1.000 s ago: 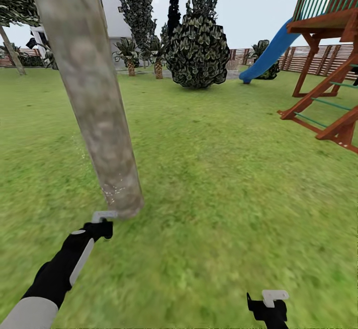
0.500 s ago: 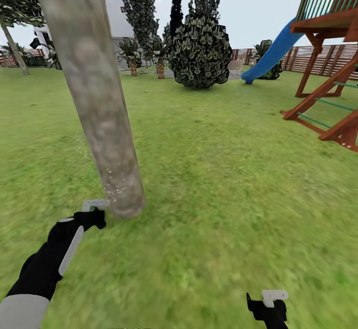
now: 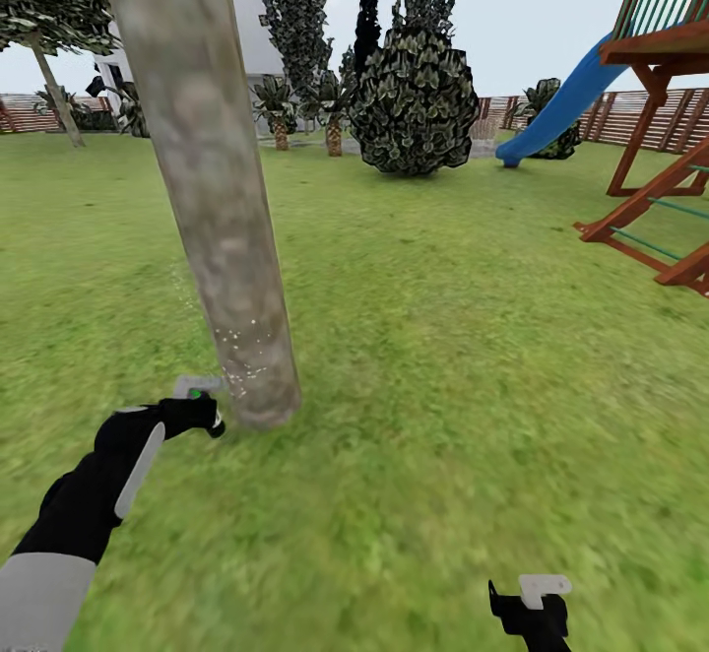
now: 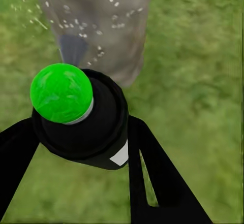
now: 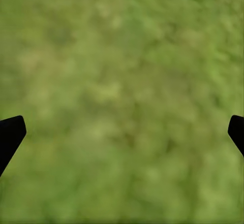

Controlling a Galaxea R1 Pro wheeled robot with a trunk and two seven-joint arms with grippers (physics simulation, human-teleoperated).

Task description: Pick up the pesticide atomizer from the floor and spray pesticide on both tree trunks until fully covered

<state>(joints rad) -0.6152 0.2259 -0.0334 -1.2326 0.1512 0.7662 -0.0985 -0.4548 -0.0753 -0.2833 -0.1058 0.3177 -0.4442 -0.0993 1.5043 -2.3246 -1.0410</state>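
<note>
Left wrist view shows the left claw (image 4: 81, 132) pinching the pesticide atomizer (image 4: 84, 120) by its dark body just beside the tree trunk (image 4: 109, 26); it seems light, rigid, perhaps slippery.

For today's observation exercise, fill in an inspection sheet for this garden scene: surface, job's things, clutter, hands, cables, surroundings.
Surface: grass lawn, fairly even.
Job's things: pesticide atomizer, dark body with a green top, aimed at the tree trunk; white droplets speckle the trunk's base.
Clutter: nothing seen.
Hands: left hand shut on the atomizer, close to the trunk's foot; right hand open over bare grass.
Cables: nothing seen.
Surroundings: round dark bush, blue slide, wooden play frame, fence, white building, palms.
</note>
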